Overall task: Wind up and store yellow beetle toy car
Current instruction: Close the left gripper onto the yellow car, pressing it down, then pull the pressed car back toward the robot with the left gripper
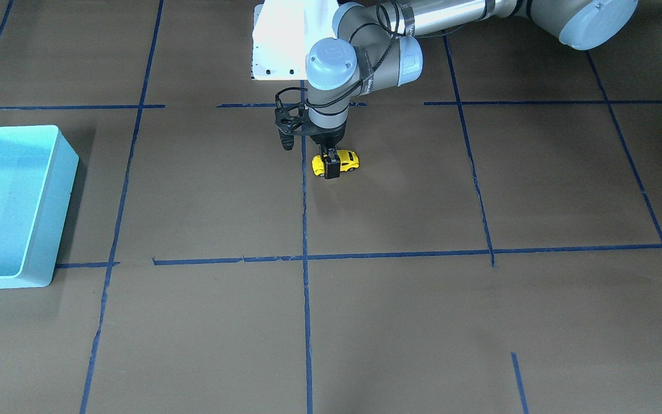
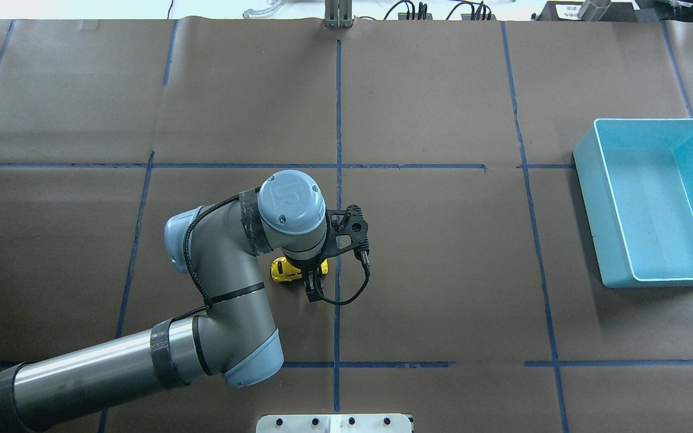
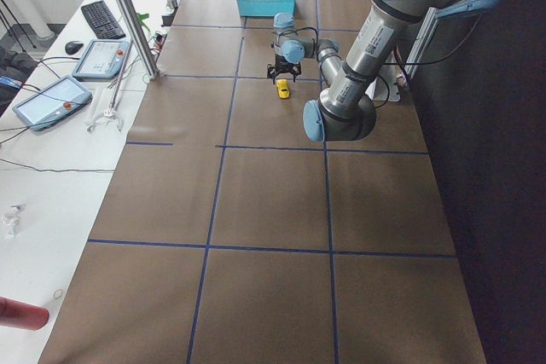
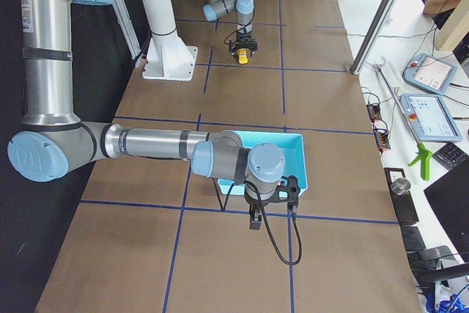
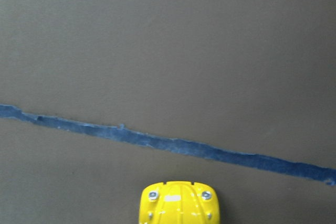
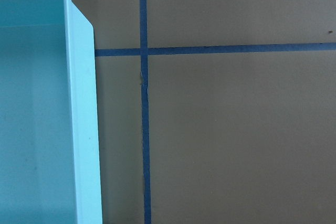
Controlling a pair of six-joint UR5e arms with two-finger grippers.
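Observation:
The yellow beetle toy car stands on the brown table near its middle, by a blue tape line. It also shows in the overhead view and, cut off at the bottom edge, in the left wrist view. My left gripper points straight down with its fingers open over the car; it shows in the overhead view too. My right gripper shows only in the exterior right view, hanging beside the turquoise bin; I cannot tell if it is open or shut.
The turquoise bin holds nothing and stands at the table's right end; its rim shows in the right wrist view. The white robot base plate is at the near edge. Blue tape lines cross the brown table cover.

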